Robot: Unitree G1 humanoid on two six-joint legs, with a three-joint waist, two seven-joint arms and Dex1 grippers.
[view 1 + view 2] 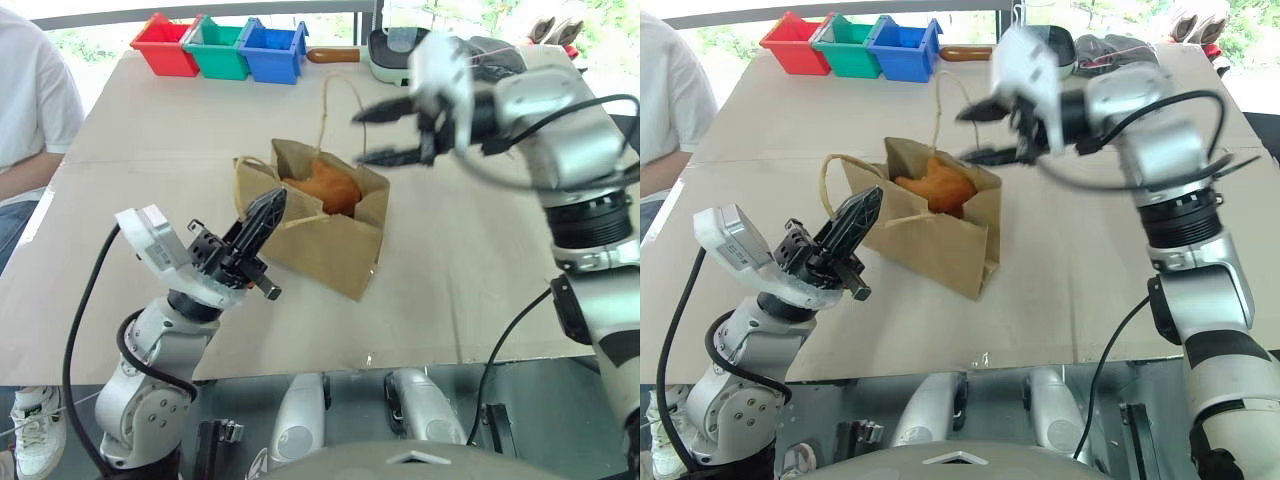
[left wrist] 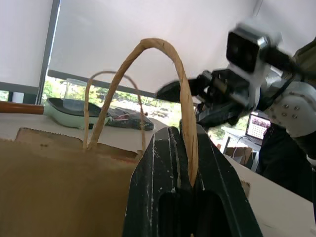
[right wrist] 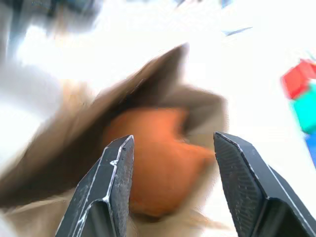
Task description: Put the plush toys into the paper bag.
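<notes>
My left gripper point(image 1: 262, 215) is pinching the paper bag point(image 1: 325, 235) handle, keeping its mouth open; my right gripper point(image 1: 388, 132), spread and empty, is hovering above the orange toy point(image 1: 325, 187) inside the bag.

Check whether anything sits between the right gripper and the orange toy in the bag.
Nothing visible does. The right gripper hangs open above the bag, and the orange toy lies uncovered in its open mouth. The left gripper is shut on one handle.
</notes>
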